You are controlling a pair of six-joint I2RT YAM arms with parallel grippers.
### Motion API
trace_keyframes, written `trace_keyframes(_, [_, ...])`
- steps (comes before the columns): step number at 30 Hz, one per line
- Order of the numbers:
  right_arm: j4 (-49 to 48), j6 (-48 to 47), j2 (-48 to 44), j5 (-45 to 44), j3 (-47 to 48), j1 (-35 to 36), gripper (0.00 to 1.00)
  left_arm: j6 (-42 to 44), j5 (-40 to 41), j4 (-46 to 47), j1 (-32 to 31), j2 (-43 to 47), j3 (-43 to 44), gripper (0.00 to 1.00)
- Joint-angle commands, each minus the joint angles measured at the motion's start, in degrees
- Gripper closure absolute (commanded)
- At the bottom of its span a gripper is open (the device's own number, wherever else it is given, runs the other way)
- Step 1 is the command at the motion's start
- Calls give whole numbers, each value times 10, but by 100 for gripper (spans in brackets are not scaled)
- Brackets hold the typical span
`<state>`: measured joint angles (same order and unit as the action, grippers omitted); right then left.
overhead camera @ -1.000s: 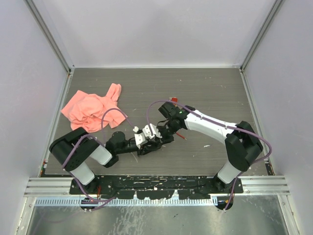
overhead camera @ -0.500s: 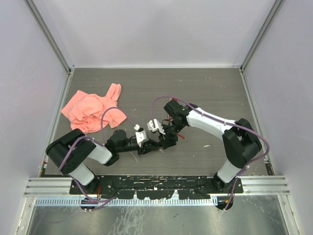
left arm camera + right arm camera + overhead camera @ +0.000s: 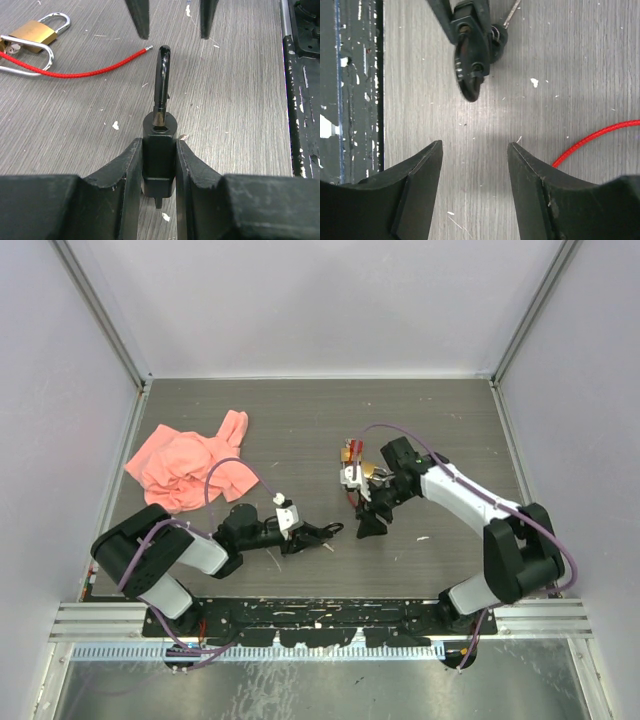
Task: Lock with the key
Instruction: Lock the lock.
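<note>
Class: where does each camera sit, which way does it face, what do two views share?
Top external: high behind the robot, looking down; left arm, right arm show.
Left wrist: low, facing along the table; left gripper clamps a black padlock.
Right wrist: higher, facing down; open right gripper shows.
Shared: red cord, both wrist views.

**A:** What colour was the tabletop [image 3: 300, 420]?

**B:** It was grey, with a fine wood grain and small white flecks. The crumpled cloth [image 3: 185, 465] near its left edge was coral pink.

**A:** And the padlock [image 3: 31, 36] on the table?

**B:** Its body was brass yellow and its shackle was silver. The cord [image 3: 100, 67] beside it was bright red.

**A:** The shackle of the padlock in the left gripper?

**B:** Glossy black. The block [image 3: 159, 160] under it was black too, but matt.

**A:** And the robot?

**B:** The right arm [image 3: 450, 495] and the left arm [image 3: 200, 555] were white and black. The cable [image 3: 235, 475] was purple.
</note>
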<state>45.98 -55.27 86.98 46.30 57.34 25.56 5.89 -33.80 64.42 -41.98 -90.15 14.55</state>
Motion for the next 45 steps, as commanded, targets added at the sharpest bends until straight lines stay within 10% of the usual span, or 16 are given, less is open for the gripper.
trace_keyframes(1, [-84, -13, -72, 87, -54, -15, 38, 10, 14, 5, 4, 7, -5, 100])
trace_keyframes(12, [-91, -84, -34, 140, -30, -17, 33, 9, 15, 5, 5, 9, -7, 100])
trace_keyframes(39, [-139, -27, -25, 121, -29, 34, 99, -5, 27, 10, 5, 6, -6, 99])
trace_keyframes(45, [-153, -13, -42, 110, -27, 35, 99, -54, 52, 81, 5, -16, -31, 48])
